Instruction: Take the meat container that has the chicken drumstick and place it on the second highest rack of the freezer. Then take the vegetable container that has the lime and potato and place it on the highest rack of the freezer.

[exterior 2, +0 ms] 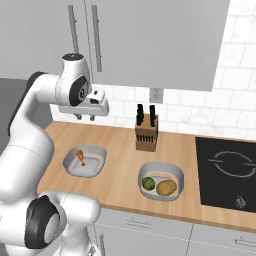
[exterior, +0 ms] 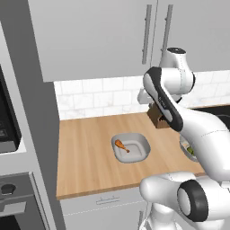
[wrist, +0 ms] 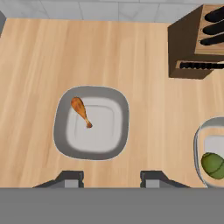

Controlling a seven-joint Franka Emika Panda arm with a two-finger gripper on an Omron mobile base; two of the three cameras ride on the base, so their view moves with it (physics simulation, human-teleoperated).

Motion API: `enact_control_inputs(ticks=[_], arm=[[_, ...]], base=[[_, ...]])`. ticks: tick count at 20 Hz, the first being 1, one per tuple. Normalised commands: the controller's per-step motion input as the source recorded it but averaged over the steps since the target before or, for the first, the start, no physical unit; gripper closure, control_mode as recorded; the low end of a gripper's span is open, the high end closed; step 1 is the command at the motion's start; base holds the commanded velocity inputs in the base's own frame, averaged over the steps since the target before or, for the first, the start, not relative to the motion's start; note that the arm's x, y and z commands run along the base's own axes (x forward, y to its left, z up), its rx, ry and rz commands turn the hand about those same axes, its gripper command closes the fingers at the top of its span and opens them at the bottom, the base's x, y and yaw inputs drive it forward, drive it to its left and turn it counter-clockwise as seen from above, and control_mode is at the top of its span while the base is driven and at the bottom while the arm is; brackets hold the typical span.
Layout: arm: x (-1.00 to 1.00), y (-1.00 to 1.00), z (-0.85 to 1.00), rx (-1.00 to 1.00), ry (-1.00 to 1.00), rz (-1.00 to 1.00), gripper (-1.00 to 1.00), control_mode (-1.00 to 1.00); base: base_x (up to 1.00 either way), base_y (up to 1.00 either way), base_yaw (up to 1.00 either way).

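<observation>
Two dark fingertips [wrist: 70, 178] are rising at the bottom of the hand view, and we are seeing them standing apart with bare counter between them, pinching nothing. We are placing the gripper [wrist: 110, 179] high above the wooden counter [wrist: 39, 65], hanging over the near rim of the meat container [wrist: 92, 123]; in the right base view the gripper [exterior 2: 85, 117] is hovering well above that grey tray [exterior 2: 85, 161].

We are seeing the chicken drumstick [wrist: 81, 110] lying in the tray's upper left part, bone end pointing toward the middle. From the left base view the drumstick [exterior: 121, 145] is resting in the same container [exterior: 130, 148], mid-counter.

We are finding the vegetable container [exterior 2: 161, 181] further to the robot's right, holding the lime [exterior 2: 148, 183] and the potato [exterior 2: 166, 187] just beside each other. In the hand view this container [wrist: 209, 153] is being cut off by the frame edge, and the lime [wrist: 213, 164] is showing only partly. In the left base view the arm is hiding most of it.

We are noticing a knife block [exterior 2: 146, 129] standing near the tiled wall, a black cooktop [exterior 2: 227, 172] beside it, and upper cabinets [exterior 2: 150, 40] overhead. We are reading no labels or writing anywhere. We are making out a tall grey panel [exterior: 31, 134] at the left edge, cut off; we cannot tell whether it is the freezer.
</observation>
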Motion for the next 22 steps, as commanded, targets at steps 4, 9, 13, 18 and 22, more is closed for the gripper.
enact_control_inputs(ticks=[4, 9, 13, 18, 22], arm=[[-0.16, -0.01, -0.09, 0.00, -0.03, -0.02, -1.00, -1.00], [-0.14, -0.19, -0.67, 0.11, -0.05, -0.13, -1.00, -1.00], [0.00, -0.29, -0.97, 0.20, 0.00, -0.08, -1.00, -1.00], [0.05, -0.26, -0.90, 0.10, 0.02, 0.02, -1.00, -1.00], [0.27, -0.03, -0.57, 0.02, -0.01, 0.00, -1.00, -1.00]], base=[[0.00, 0.00, 0.00], [0.00, 0.00, 0.00], [0.00, 0.00, 0.00], [0.00, 0.00, 0.00], [0.00, 0.00, 0.00]])
